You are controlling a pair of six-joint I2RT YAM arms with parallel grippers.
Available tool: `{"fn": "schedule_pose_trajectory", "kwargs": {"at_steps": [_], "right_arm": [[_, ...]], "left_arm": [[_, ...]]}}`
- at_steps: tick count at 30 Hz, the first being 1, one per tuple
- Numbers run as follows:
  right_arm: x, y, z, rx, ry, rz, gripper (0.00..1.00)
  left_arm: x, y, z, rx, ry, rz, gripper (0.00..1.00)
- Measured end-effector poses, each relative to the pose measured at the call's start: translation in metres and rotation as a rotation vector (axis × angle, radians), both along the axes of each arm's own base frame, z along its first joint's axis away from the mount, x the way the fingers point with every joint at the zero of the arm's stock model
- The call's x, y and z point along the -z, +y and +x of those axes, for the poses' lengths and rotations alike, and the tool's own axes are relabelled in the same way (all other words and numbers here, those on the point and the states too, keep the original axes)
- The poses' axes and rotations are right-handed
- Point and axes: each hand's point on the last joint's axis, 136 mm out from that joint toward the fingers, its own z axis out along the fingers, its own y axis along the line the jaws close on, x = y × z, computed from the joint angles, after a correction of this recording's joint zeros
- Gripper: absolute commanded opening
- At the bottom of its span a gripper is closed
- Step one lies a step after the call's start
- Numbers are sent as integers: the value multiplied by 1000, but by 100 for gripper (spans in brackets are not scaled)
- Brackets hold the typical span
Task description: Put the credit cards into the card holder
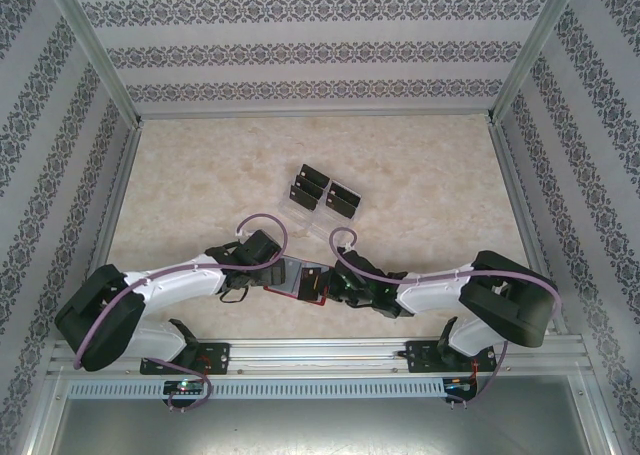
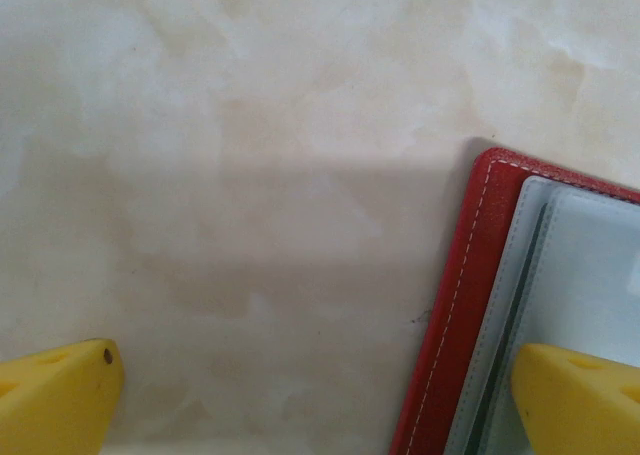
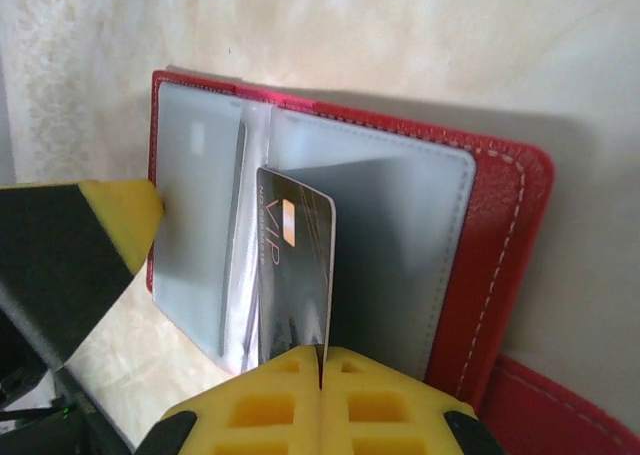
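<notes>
The step in hand is the inserting of one card. The right gripper is closed on a credit card, dark with an orange chip (the letters VIP are on it). It holds the card on edge over the open card holder, which lies red and flat on the table between the arms. The left gripper stands wide, partly over the clear sleeves. Next, I think, the card must find a sleeve mouth and slide in. More cards wait in the clear tray.
</notes>
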Motion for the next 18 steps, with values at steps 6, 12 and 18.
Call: {"fn": "schedule_pose_trajectory", "kwargs": {"at_steps": [6,12,18], "right_arm": [[3,-20,17,53,-5,-43,0],[2,-28,27,63,-11,-47,0],[-21,-17,25,23,-38,30,0]], "left_arm": [[-1,3,-8,12,15,12,100],[-1,5,-11,14,23,20,100],[-2,7,-13,14,28,25,100]]}}
